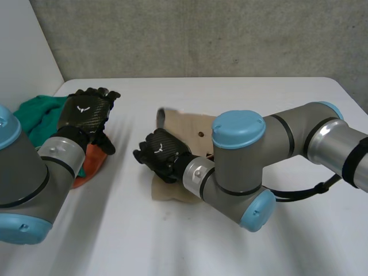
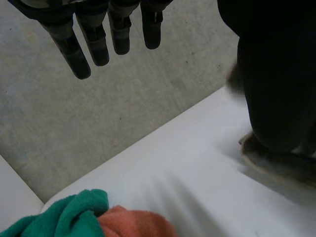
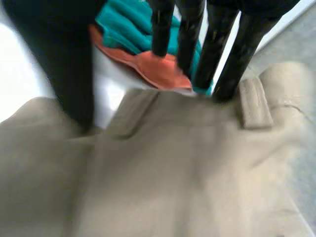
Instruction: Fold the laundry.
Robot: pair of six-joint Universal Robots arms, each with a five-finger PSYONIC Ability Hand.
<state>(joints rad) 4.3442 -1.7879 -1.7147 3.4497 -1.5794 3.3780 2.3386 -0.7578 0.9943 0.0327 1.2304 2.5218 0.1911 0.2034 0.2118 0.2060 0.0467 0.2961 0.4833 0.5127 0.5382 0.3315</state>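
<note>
Head view hides a lot. The big grey right arm (image 1: 253, 167) lies across a flat tan garment (image 1: 184, 123) in the middle of the white desk (image 1: 230, 92), so only the garment's two ends peek out. The black right hand (image 1: 161, 150) sits on top of the tan garment. From here I cannot tell how its fingers are bent.

By the desk's left edge, a soft green towel (image 1: 34, 115) and a soft orange cloth (image 1: 92, 164) lie touching each other. The left arm covers part of both.

In the left wrist view, a dark blurry shape (image 2: 276, 74) stands on a tan edge, and I cannot make out what it is. The green towel (image 2: 74, 217) and orange cloth (image 2: 136, 224) are cut off there.

In the right wrist view, the right hand's fingers (image 3: 219, 49) are straight and spread out. Their tips touch the far edge of the tan garment (image 3: 173, 163), close to a belt loop (image 3: 254, 103). The thumb (image 3: 64, 64) stands off to the side, its tip on the garment too.

The left hand (image 1: 86, 112) is up in the air near the green towel. Its fingers (image 2: 96, 34) are straight and apart, and it holds nothing.
</note>
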